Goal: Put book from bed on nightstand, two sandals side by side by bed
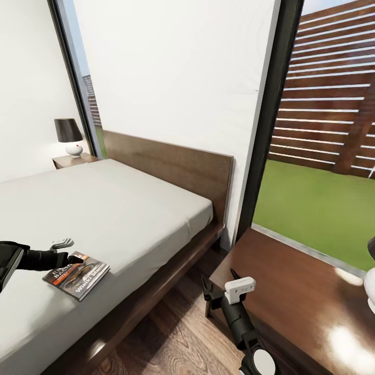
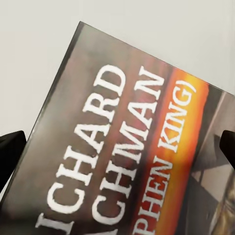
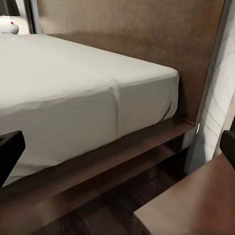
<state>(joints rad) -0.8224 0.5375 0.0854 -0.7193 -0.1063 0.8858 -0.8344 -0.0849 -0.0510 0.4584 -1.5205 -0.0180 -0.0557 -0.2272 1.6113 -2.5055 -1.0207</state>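
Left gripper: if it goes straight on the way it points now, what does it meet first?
Most likely the book: the left gripper points at its cover, fingers open on either side, very close, though contact is unclear.

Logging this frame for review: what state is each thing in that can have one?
Book: flat on the mattress near the bed's edge, cover up, closed.
Left gripper: open, over the book's far edge, fingers spread either side of it.
Right gripper: open, empty, low between bed and near nightstand.
Bed: bare mattress, no pillows.
Lamp: upright on the far nightstand; lit or not, cannot tell.
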